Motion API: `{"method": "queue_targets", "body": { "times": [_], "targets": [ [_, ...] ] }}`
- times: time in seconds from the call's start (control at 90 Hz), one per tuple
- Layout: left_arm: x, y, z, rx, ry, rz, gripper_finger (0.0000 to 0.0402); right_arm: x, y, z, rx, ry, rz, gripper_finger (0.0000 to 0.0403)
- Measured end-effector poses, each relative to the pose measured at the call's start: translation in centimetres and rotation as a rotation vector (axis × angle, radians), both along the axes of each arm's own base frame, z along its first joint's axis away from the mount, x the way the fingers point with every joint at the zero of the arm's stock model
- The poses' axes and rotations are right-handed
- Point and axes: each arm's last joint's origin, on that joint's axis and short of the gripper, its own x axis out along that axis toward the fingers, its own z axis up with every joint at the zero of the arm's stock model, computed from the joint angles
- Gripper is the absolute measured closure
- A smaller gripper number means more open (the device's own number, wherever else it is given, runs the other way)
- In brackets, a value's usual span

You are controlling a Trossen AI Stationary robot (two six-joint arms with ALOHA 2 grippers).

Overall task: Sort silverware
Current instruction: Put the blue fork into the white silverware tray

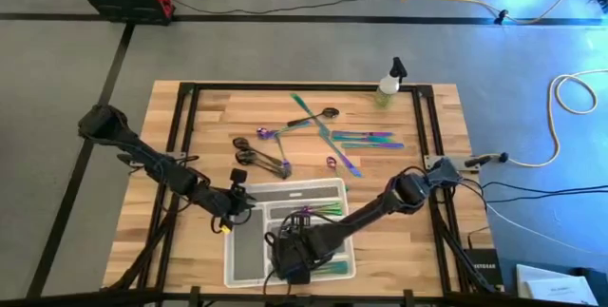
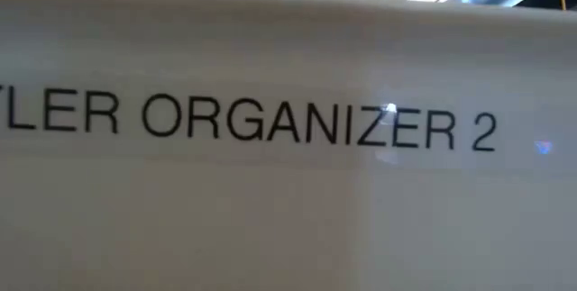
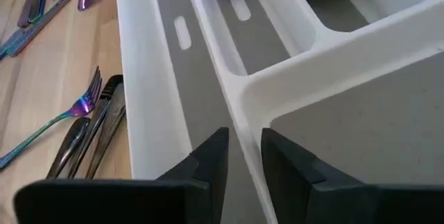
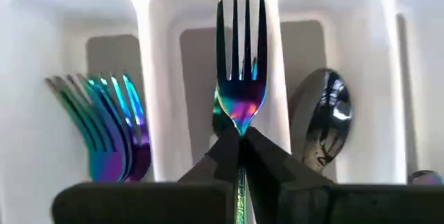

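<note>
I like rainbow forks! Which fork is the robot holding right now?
The iridescent purple-teal metal fork standing tines-up, pinched at its neck by the right end effector. The other rainbow forks lie stacked in the neighbouring slot of the white tray, untouched.

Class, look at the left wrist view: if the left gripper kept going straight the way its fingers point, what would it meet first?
Probably a white divider wall of the compartment tray: the left gripper straddles that ridge, fingers slightly apart, with grey-floored slots either side. Depth is hard to judge.
</note>
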Motion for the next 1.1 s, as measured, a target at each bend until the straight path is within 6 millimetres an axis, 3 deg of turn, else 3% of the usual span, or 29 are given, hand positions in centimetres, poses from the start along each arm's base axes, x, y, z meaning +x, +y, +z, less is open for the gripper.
{"method": "queue_targets", "body": {
  "times": [0.222,0.367,0.533,0.667,1.1],
  "targets": [
    [-0.2,0.1,-0.2,0.002,0.029,0.002,0.033,-0.4,0.5,-0.2,-0.025,-0.047,0.0,0.0403],
    [-0.2,0.1,-0.2,0.002,0.034,0.005,0.033,-1.8,0.7,0.4,-0.005,-0.137,-0.051,0.0403],
    [-0.2,0.1,-0.2,0.003,0.035,0.005,0.033,-2.6,0.5,-0.9,0.085,-0.229,-0.055,0.0403],
    [-0.3,0.1,-0.2,0.01,0.036,0.012,0.033,-2.7,0.0,-1.8,0.102,-0.213,-0.033,0.0403],
    [-0.2,0.1,-0.2,0.01,0.035,0.011,0.033,-2.8,0.0,-1.7,0.098,-0.207,-0.031,0.0403]
  ]
}}
